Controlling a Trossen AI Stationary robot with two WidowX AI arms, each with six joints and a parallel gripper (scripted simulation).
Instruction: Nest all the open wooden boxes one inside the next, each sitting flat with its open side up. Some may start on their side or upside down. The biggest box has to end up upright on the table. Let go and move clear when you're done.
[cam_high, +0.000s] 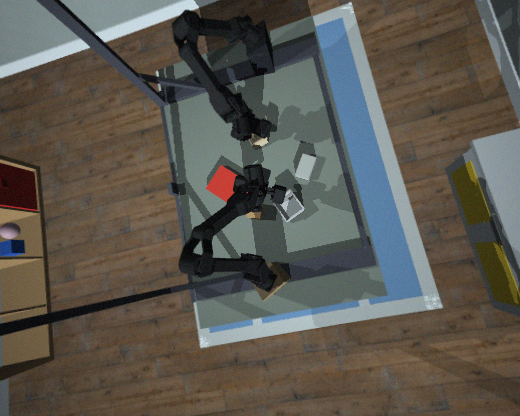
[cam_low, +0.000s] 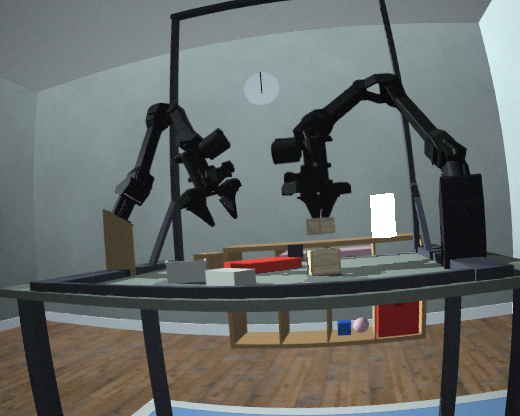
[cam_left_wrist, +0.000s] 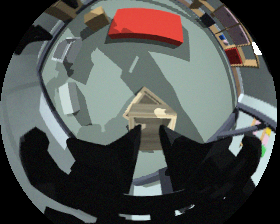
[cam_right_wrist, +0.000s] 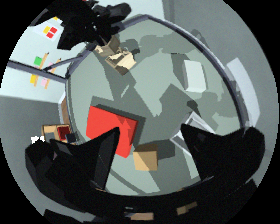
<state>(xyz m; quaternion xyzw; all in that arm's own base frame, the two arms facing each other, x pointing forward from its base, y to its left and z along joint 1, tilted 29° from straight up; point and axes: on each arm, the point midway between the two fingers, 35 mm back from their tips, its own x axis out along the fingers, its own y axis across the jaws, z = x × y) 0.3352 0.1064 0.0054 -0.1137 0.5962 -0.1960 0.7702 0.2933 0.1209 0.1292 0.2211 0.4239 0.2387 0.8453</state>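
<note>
My left gripper (cam_low: 320, 212) is shut on a small tan wooden box (cam_low: 320, 226) and holds it in the air above the table; the box also shows between the fingers in the left wrist view (cam_left_wrist: 149, 117) and from above (cam_high: 260, 141). A larger tan wooden box (cam_low: 324, 261) stands on the table below and a little in front of it, and shows in the right wrist view (cam_right_wrist: 146, 158). A flat red box (cam_high: 222, 182) lies beside it. My right gripper (cam_low: 216, 207) is open and empty, raised high above the table near a grey open box (cam_high: 290, 204).
A second pale grey box (cam_high: 305, 166) lies further out on the table. A tall wooden piece (cam_low: 119, 247) stands by the right arm's base at the table edge. A dark raised rim (cam_low: 260, 289) runs around the table, with frame posts behind.
</note>
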